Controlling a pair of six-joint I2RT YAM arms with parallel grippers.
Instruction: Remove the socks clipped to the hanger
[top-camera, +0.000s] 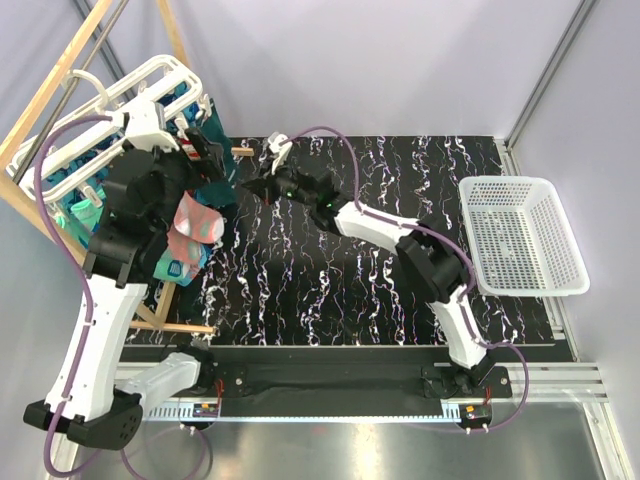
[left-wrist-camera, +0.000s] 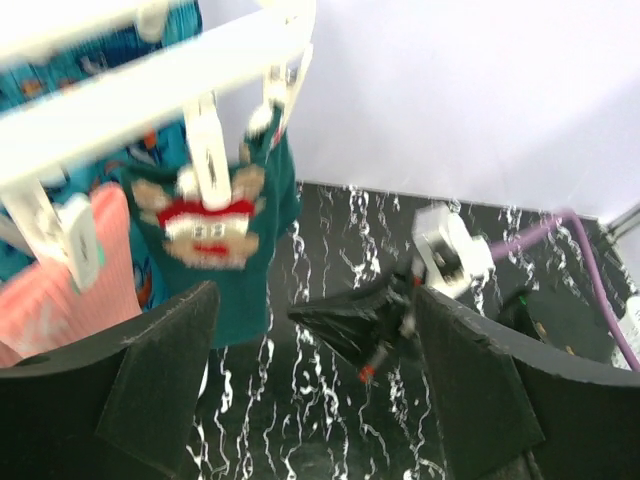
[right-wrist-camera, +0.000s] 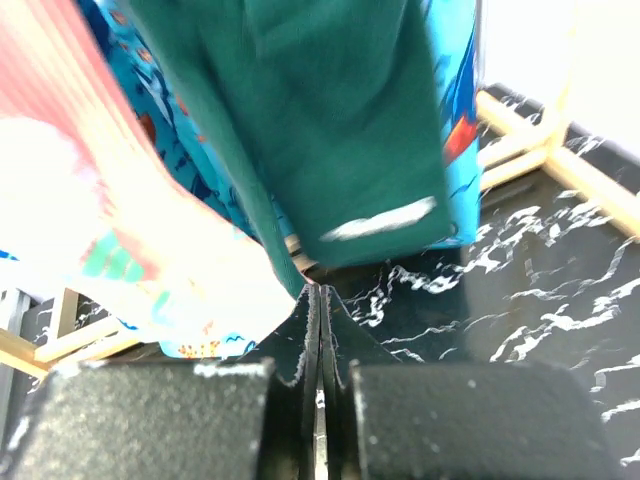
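Observation:
The white hanger (top-camera: 150, 85) hangs at the far left with several socks clipped under it. A dark teal sock (left-wrist-camera: 235, 235) with a red and white face hangs from a white clip (left-wrist-camera: 208, 155). A coral-pink sock (top-camera: 195, 225) hangs in front, and blue patterned socks (right-wrist-camera: 455, 110) hang behind. My left gripper (top-camera: 210, 158) is open and empty just below the hanger bars, its fingers (left-wrist-camera: 165, 375) framing the teal sock's lower part. My right gripper (top-camera: 262, 186) is shut, its tips (right-wrist-camera: 320, 292) right at the teal sock's (right-wrist-camera: 320, 130) lower edge. It also shows in the left wrist view (left-wrist-camera: 300, 316).
A wooden pole frame (top-camera: 60, 85) carries the hanger, and its base bars lie on the black marbled table (top-camera: 330, 280) at the left (top-camera: 185, 327). A white mesh basket (top-camera: 520, 235) stands at the right edge. White walls close in behind.

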